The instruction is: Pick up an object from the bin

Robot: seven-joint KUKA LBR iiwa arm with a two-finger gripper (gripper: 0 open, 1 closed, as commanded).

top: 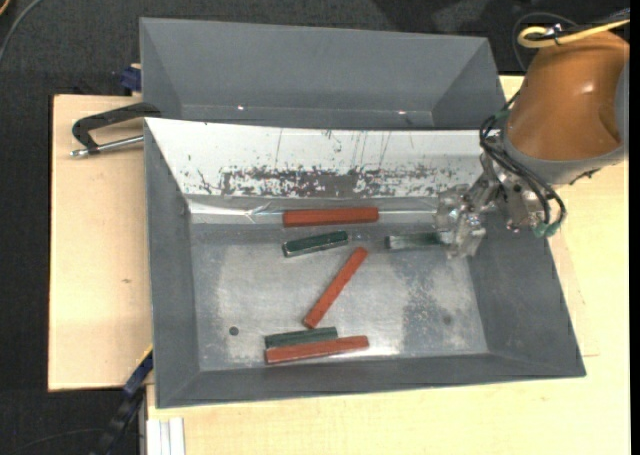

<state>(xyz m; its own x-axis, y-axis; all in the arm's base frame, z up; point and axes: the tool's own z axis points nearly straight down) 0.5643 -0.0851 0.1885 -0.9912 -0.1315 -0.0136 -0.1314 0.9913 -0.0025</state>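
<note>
At the back right of the grey metal bin (530, 303), close to the foot of the rear wall, the gripper (462, 231) is held low over the floor, beneath the orange wrist cover (565, 103). Whether it is spread or pressed together cannot be told. Just to its left a short dark green bar (410, 240) lies flat, with its right end reaching the gripper; whether it is gripped cannot be made out. Further left, a long red bar (330, 215) is laid along the rear wall, and a shorter dark green bar (315, 243) sits just in front of it. A slanted red bar (335, 288) is found mid-floor. Near the front wall, a green bar (298, 339) and a front red bar (330, 347) lie side by side, touching.
</note>
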